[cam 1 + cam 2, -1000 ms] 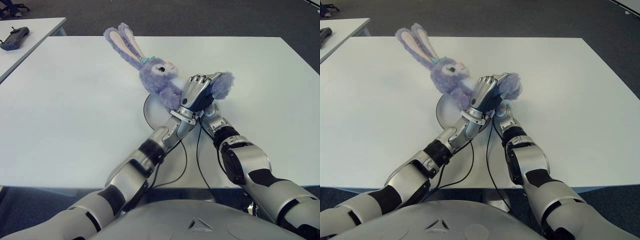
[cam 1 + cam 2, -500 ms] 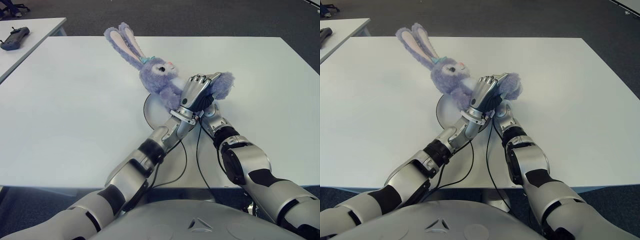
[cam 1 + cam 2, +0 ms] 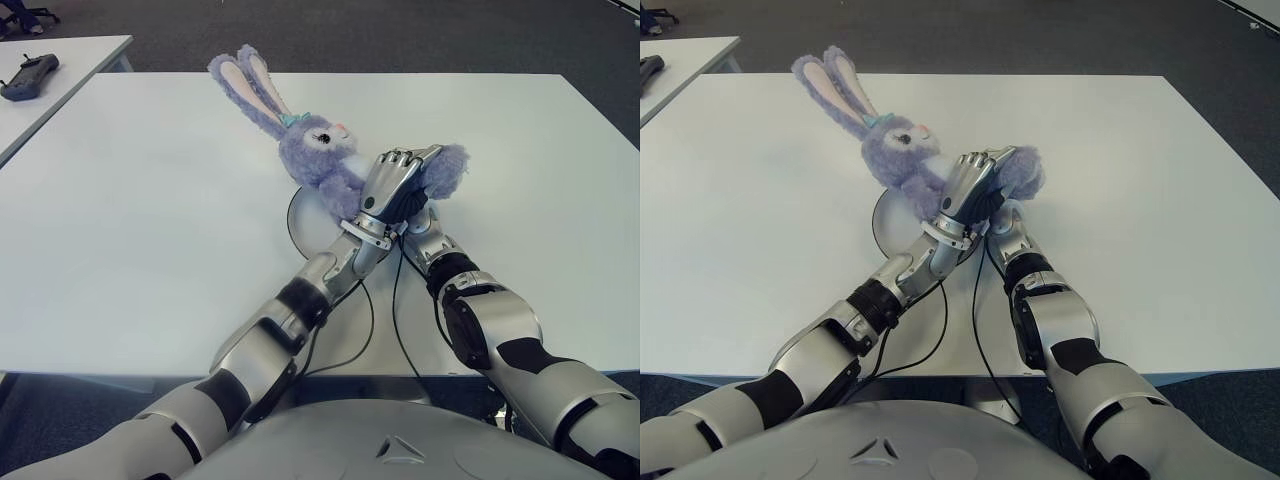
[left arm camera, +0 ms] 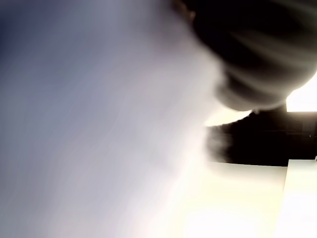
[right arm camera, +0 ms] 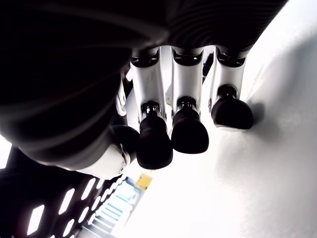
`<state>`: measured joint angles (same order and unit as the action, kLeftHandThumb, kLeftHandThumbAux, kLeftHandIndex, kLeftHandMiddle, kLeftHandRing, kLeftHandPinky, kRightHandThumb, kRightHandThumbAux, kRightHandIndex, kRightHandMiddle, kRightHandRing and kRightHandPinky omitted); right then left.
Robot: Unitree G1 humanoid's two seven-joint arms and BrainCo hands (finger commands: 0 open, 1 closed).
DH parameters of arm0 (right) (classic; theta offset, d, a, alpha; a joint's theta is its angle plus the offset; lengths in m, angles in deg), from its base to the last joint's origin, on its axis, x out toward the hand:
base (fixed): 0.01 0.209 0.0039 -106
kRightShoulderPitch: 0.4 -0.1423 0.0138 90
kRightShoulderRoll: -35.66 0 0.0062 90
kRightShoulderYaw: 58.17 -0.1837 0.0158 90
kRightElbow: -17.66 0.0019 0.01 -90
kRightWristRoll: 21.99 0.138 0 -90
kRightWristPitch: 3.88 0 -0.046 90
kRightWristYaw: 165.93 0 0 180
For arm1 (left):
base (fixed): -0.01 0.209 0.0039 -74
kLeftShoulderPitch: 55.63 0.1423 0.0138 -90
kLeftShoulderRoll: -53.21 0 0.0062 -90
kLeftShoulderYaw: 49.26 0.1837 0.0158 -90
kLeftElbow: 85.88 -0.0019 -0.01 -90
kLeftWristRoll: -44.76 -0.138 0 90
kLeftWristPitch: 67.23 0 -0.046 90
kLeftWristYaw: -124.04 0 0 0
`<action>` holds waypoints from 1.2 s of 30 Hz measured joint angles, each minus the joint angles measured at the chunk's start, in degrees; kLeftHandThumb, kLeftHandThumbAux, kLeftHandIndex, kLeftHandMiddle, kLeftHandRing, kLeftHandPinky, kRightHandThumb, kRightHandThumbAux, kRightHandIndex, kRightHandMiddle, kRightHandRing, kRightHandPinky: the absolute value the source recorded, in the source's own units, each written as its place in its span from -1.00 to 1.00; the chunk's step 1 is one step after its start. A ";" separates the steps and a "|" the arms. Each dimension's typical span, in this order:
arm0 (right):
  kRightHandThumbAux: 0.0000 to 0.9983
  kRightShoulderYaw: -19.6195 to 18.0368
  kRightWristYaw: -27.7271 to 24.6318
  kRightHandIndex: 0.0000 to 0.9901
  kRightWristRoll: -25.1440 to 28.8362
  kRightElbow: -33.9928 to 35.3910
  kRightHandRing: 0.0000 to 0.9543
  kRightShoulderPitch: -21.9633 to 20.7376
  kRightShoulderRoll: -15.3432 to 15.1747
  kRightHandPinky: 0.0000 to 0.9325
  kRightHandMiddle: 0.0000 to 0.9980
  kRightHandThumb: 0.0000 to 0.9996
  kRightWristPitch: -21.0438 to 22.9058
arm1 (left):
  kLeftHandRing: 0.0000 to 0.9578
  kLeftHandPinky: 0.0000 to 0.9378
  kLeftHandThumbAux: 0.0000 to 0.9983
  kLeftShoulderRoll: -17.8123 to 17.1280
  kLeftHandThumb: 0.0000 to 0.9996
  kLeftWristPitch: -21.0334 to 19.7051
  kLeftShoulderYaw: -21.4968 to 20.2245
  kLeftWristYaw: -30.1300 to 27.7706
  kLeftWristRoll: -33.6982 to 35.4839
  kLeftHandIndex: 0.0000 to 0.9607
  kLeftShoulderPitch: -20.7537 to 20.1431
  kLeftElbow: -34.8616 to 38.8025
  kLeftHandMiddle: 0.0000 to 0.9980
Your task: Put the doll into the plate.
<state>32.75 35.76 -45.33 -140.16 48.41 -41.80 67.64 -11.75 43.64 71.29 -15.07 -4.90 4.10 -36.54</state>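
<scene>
A purple plush rabbit doll point(image 3: 320, 150) with long pink-lined ears lies across a white plate point(image 3: 299, 226) in the middle of the white table point(image 3: 150, 220). Its head and ears stick out past the plate's far left rim. My left hand point(image 3: 396, 184) sits on top of the doll's body, fingers curled over it; purple fur point(image 4: 89, 119) fills the left wrist view. My right hand point(image 3: 424, 218) shows just behind and under the left one, at the plate's right side. Its dark-tipped fingers point(image 5: 181, 130) reach out straight over a white surface and hold nothing.
A black controller point(image 3: 28, 75) lies on a second white table at the far left. Black cables point(image 3: 372, 320) hang from both wrists near the table's front edge. Dark carpet surrounds the tables.
</scene>
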 measured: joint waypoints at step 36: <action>0.47 0.00 0.00 -0.18 0.00 0.00 0.62 0.01 0.00 0.70 0.47 0.40 -0.01 | 0.73 0.78 0.39 -0.02 0.49 0.04 0.00 0.00 0.00 -0.08 -0.03 -0.06 0.63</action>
<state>32.75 35.75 -45.33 -140.16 48.42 -41.80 67.64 -11.77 43.69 71.29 -15.07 -4.91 4.07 -36.60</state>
